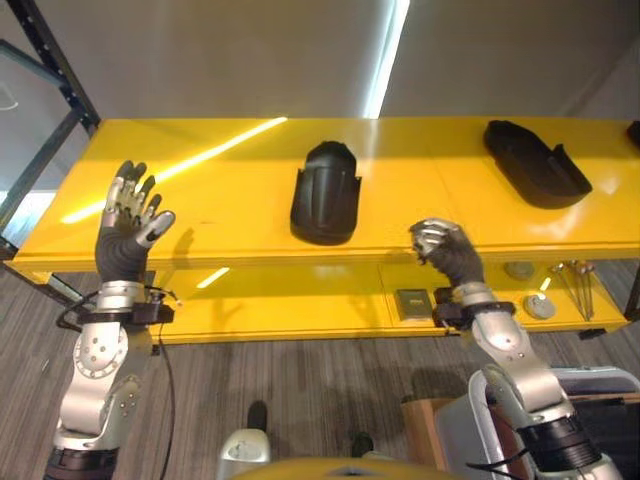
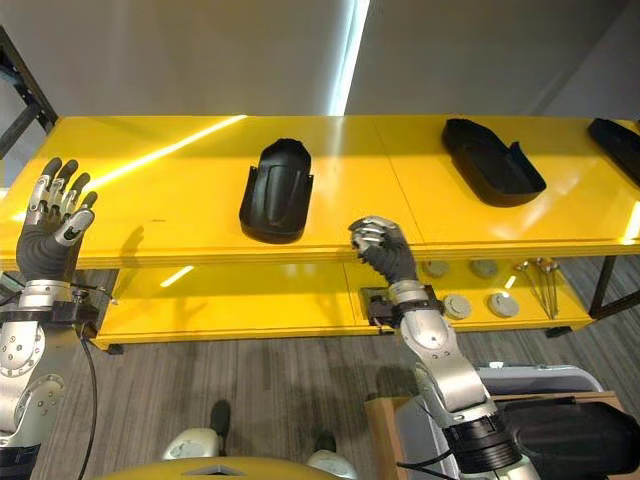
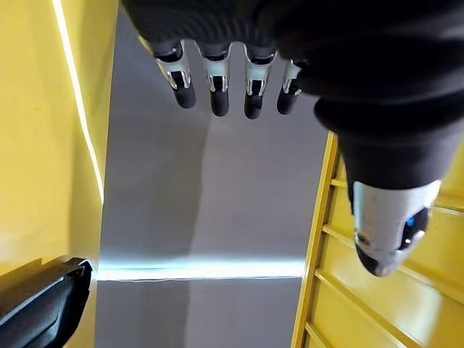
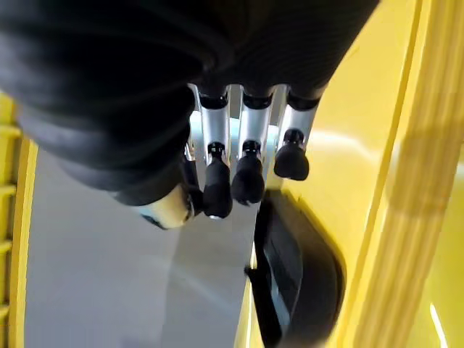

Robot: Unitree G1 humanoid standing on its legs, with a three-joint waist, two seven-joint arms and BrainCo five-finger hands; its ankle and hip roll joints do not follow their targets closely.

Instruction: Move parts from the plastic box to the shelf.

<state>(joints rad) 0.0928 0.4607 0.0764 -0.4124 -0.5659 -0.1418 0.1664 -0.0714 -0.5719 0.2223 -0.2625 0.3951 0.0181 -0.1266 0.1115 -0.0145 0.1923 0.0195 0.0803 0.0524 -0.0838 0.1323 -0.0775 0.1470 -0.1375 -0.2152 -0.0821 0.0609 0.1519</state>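
A yellow shelf (image 1: pixel 220 200) spans the view. On its top level lie a black moulded part (image 1: pixel 325 192) in the middle, a longer black part (image 1: pixel 535 163) to the right, and another (image 2: pixel 615 145) at the far right edge. My left hand (image 1: pixel 128 225) is raised in front of the shelf's left end, open with straight fingers (image 3: pixel 217 80) and holding nothing. My right hand (image 1: pixel 445 250) is at the shelf's front edge, just right of the middle part (image 4: pixel 297 283), its fingers (image 4: pixel 246 167) curled on nothing. A grey plastic box (image 2: pixel 540 378) stands at the lower right with a black part (image 2: pixel 570 430) in it.
The lower shelf level (image 1: pixel 300 290) holds a small square piece (image 1: pixel 412 302), round discs (image 2: pixel 503 304) and thin metal tools (image 1: pixel 573 280). A dark rack post (image 1: pixel 55 60) rises at the upper left. Grey carpet (image 1: pixel 300 390) lies in front of the shelf.
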